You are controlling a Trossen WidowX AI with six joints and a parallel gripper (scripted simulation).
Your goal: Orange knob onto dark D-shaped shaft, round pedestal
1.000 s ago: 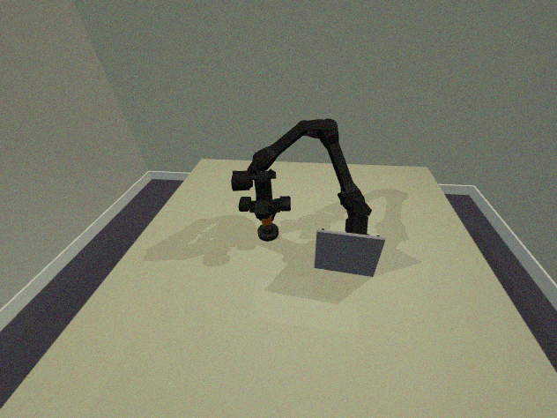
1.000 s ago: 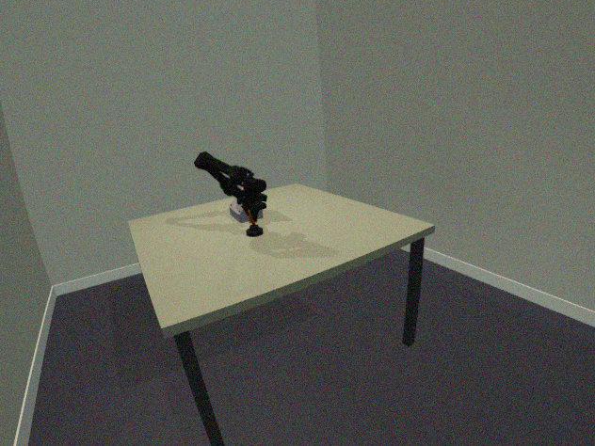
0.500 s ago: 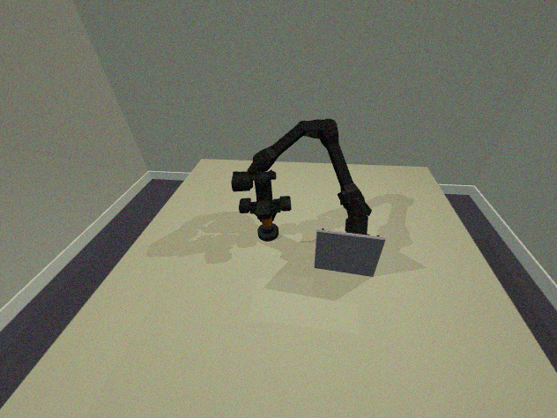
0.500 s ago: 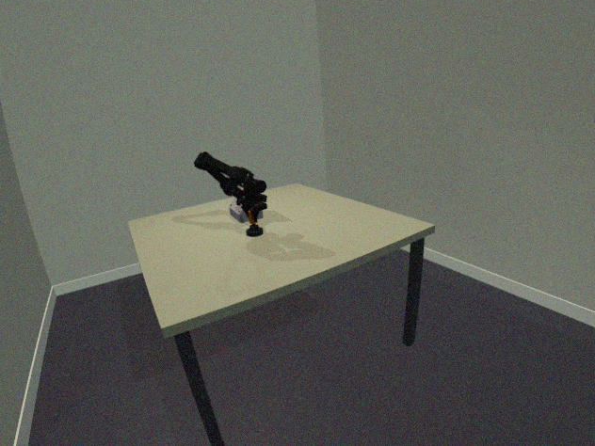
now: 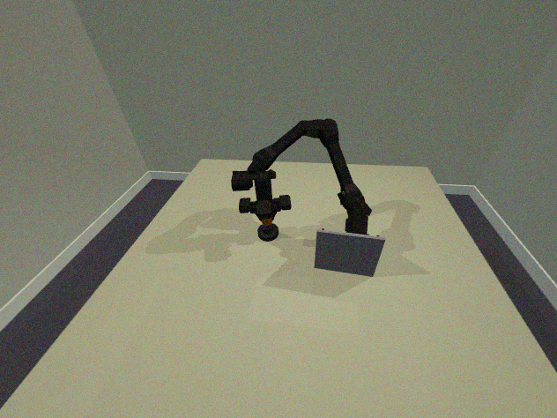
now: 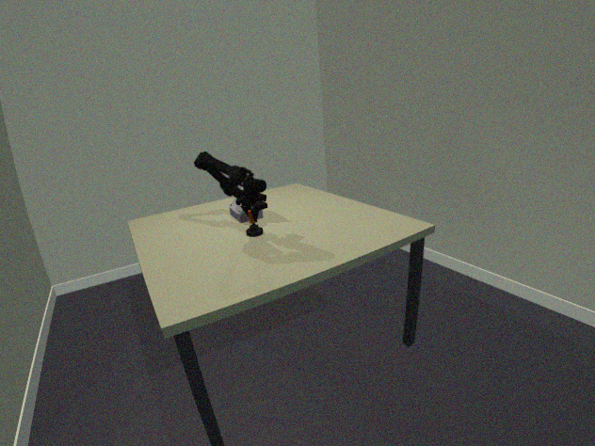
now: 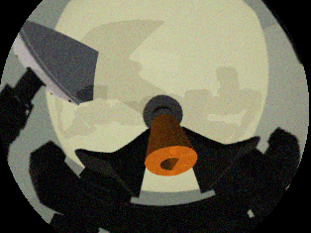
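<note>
My gripper (image 5: pixel 266 219) (image 6: pixel 251 215) (image 7: pixel 165 131) is shut on the orange knob (image 5: pixel 266 221) (image 6: pixel 250 215) (image 7: pixel 169 144) and points straight down. The knob stands upright right over the round dark pedestal (image 5: pixel 267 233) (image 6: pixel 254 230) (image 7: pixel 161 108), its lower end at the pedestal's top. In the wrist view I see the knob's upper face with its hole, and the pedestal's rim past its far end. The dark shaft is hidden behind the knob. I cannot tell how far down the knob sits.
The arm's base sits behind a grey upright plate (image 5: pixel 348 252) (image 7: pixel 58 63) to the right of the pedestal, on the beige table (image 5: pixel 278 343) (image 6: pixel 199 277). The table's edges drop to a dark floor on both sides.
</note>
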